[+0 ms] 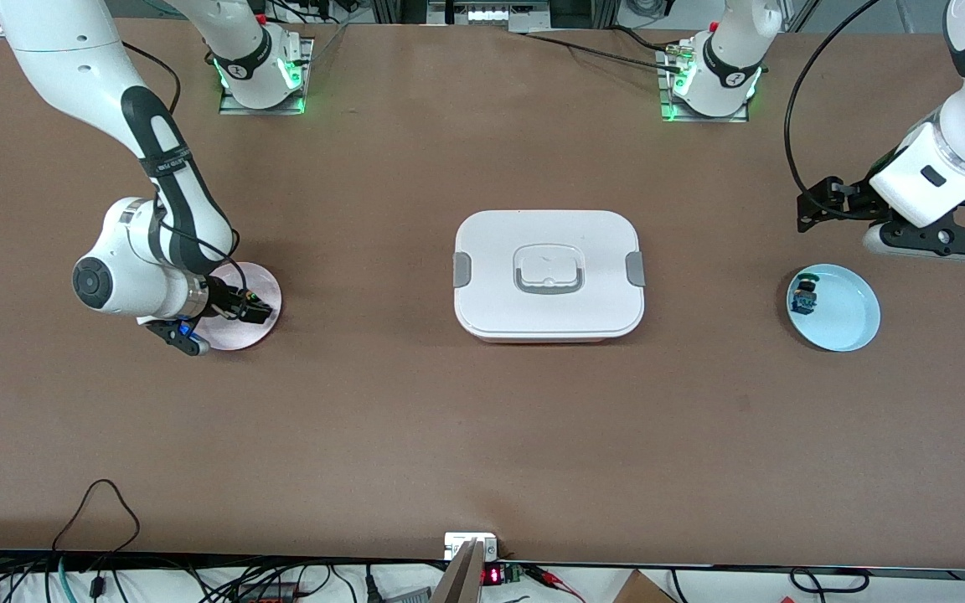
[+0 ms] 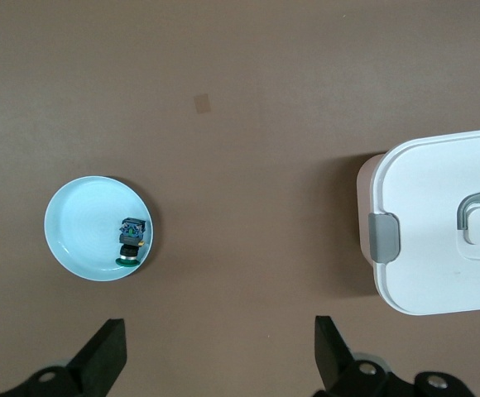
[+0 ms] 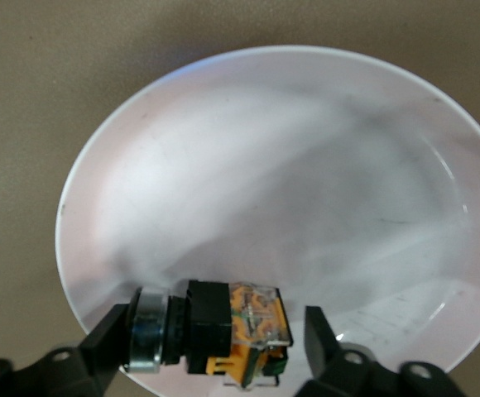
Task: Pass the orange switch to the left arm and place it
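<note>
Right gripper down at the pink plate, fingers either side of the orange switch.

Taking the box (image 1: 549, 275) at mid-table as our mark, we see the pink plate (image 1: 250, 331) toward the right arm's end; the orange switch (image 3: 223, 332) lies on its side there between the fingers (image 3: 108, 343) of the right gripper (image 3: 211, 343), one touching its metal cap, the other just clear. Toward the left arm's end sits the blue plate (image 1: 847, 314) with the green switch (image 1: 805, 294). The left gripper (image 2: 219, 351) waits above the bare table beside that plate, spread wide with nothing between its fingers.
</note>
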Available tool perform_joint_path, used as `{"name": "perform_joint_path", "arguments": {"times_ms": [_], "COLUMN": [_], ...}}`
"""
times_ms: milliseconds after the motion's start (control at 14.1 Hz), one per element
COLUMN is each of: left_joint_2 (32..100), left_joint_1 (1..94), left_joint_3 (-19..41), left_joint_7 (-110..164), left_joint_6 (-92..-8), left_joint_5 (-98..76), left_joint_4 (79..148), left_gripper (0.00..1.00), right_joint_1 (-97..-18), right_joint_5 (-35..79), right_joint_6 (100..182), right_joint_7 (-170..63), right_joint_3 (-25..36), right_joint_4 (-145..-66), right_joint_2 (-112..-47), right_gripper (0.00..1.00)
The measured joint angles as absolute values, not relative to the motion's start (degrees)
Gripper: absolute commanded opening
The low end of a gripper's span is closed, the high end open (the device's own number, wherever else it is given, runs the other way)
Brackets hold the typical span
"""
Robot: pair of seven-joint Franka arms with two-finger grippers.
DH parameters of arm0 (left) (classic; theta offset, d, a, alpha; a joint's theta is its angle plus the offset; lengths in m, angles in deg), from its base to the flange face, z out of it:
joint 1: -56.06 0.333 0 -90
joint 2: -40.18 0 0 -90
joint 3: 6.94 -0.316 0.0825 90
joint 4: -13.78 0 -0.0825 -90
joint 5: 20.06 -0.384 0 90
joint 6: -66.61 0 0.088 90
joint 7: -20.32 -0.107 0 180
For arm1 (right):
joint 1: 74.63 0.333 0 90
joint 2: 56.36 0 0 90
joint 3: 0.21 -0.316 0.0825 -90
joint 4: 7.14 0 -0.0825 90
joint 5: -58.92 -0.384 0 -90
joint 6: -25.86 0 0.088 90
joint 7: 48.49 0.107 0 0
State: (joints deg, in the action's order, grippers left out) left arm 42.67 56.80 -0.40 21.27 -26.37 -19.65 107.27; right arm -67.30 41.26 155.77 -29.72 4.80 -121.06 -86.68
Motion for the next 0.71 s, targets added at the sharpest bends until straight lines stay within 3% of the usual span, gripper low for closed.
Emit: {"name": "perform_joint_path", "arguments": {"times_ms": [283, 354, 424, 707], "left_joint_2": [42.67, 42.67, 42.67, 42.67], "left_joint_1": [56.8, 56.8, 56.8, 56.8], "left_joint_3": [-0.4, -0.4, -0.4, -0.4], "left_joint_7": [21.27, 21.27, 21.27, 21.27], "left_joint_6": [-26.37, -26.37, -26.37, -26.37], "left_joint_5": [-19.65, -19.65, -19.65, -19.65], "left_joint_4": [107.27, 107.27, 107.27, 107.27], "left_gripper": [1.0, 1.0, 1.0, 1.0], "right_joint_1": [-67.21, -67.2, -67.13, -65.47], "right_joint_5": [41.25, 41.25, 41.26, 41.44], "right_joint_6": [155.77, 155.78, 155.78, 156.11], "right_joint_7": [-29.72, -29.78, -30.35, -41.74], "right_joint_3": [4.8, 4.8, 4.79, 4.67], "right_joint_4": [-121.16, -121.16, -121.14, -120.36], "right_joint_2": [-86.67, -86.67, -86.65, -86.41], "right_gripper": [0.3, 0.23, 0.18, 0.17]}}
